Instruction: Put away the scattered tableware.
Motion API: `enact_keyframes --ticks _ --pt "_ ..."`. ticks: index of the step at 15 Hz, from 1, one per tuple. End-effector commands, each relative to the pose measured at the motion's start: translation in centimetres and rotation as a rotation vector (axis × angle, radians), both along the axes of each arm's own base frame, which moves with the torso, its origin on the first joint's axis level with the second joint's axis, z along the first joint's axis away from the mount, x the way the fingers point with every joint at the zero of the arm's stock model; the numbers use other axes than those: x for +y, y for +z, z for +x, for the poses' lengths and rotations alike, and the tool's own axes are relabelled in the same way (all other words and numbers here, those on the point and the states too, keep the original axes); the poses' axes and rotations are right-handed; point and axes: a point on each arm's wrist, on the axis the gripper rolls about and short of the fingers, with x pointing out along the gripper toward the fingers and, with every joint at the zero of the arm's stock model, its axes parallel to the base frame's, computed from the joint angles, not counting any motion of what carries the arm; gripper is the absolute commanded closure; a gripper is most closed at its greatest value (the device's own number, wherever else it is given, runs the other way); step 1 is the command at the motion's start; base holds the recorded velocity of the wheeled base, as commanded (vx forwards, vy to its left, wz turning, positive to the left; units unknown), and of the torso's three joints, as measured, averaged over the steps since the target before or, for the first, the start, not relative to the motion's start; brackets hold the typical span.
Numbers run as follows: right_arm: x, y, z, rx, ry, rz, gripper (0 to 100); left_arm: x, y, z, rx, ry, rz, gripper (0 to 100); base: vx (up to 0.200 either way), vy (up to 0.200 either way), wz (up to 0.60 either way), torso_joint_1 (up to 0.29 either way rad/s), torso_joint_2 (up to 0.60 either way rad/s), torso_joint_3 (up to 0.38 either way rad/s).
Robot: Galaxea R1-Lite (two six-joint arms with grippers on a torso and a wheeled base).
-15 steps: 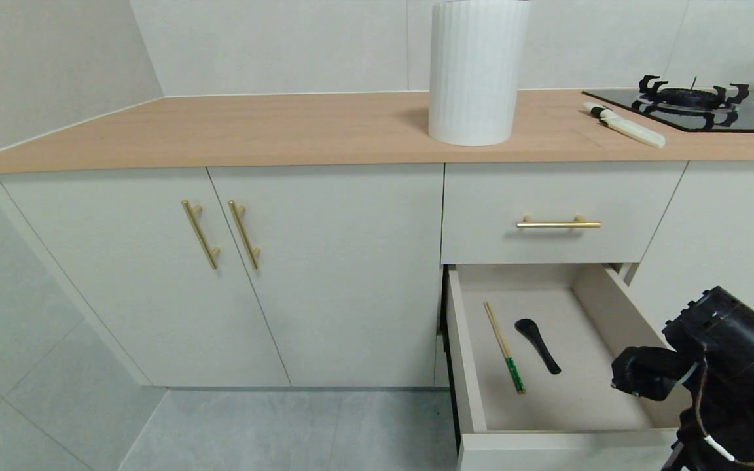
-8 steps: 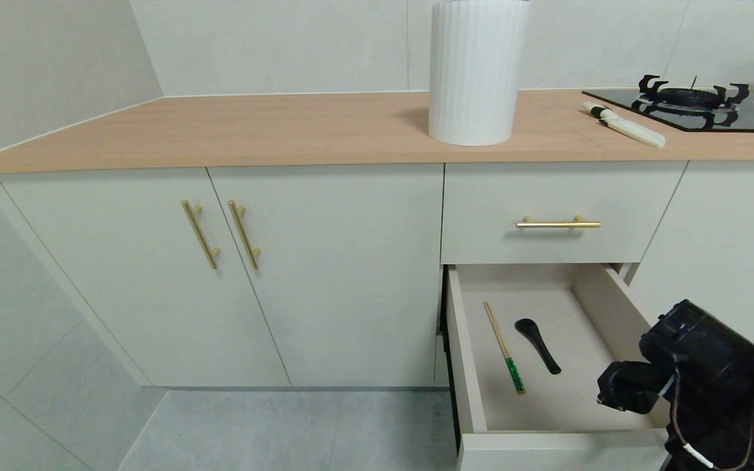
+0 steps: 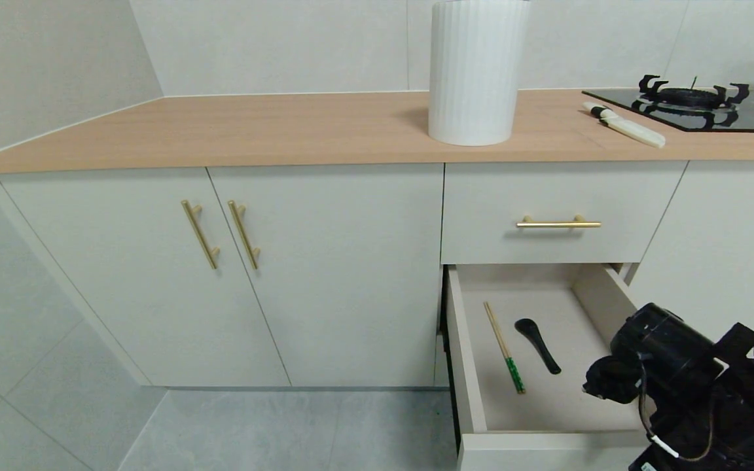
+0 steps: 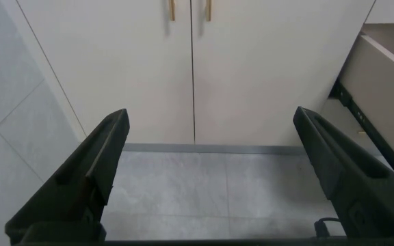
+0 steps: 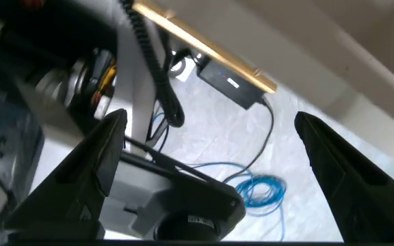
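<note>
The lower drawer point(image 3: 467, 366) stands pulled out. Inside it lie a pair of wooden chopsticks with green ends point(image 3: 503, 356) and, beside them, a black spoon point(image 3: 537, 353). A white-handled knife point(image 3: 622, 124) rests on the wooden counter next to the hob. My right arm's wrist point(image 3: 671, 379) hangs low at the drawer's front right corner. My right gripper point(image 5: 207, 119) is open and empty, pointing down at the floor near the drawer's gold handle point(image 5: 204, 48). My left gripper point(image 4: 211, 116) is open and empty, low above the floor and facing the cabinet doors.
A tall white ribbed container point(image 3: 475, 72) stands on the counter point(image 3: 252, 131) above the drawers. A black gas hob point(image 3: 698, 108) sits at the right. The upper drawer point(image 3: 558, 224) is closed, as are the double doors point(image 3: 220, 261). A blue cable point(image 5: 262, 188) lies coiled on the floor.
My right arm has moved left and down along the open drawer's right side toward its front. The chopsticks, spoon and knife have stayed put.
</note>
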Motion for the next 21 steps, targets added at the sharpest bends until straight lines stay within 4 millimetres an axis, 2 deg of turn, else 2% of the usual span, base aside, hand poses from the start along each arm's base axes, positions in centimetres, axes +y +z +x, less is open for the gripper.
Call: enact_keyframes --ticks 1,12,21 --pt "0.6 -0.9 1.1 0.018 -0.044 -0.025 0 0.0 0.0 0.0 0.000 0.000 -0.001 0 0.000 0.000 0.00 0.000 0.00 0.000" --pt "2.5 -0.6 5.3 -0.111 -0.371 0.027 0 0.0 0.0 0.0 0.000 0.000 -0.001 0 0.000 0.000 0.00 0.000 0.00 0.000" --pt "2.8 -0.8 6.9 -0.298 -0.463 0.096 0 0.0 0.0 0.0 0.000 0.000 -0.001 0 0.000 0.000 0.00 0.000 0.00 0.000"
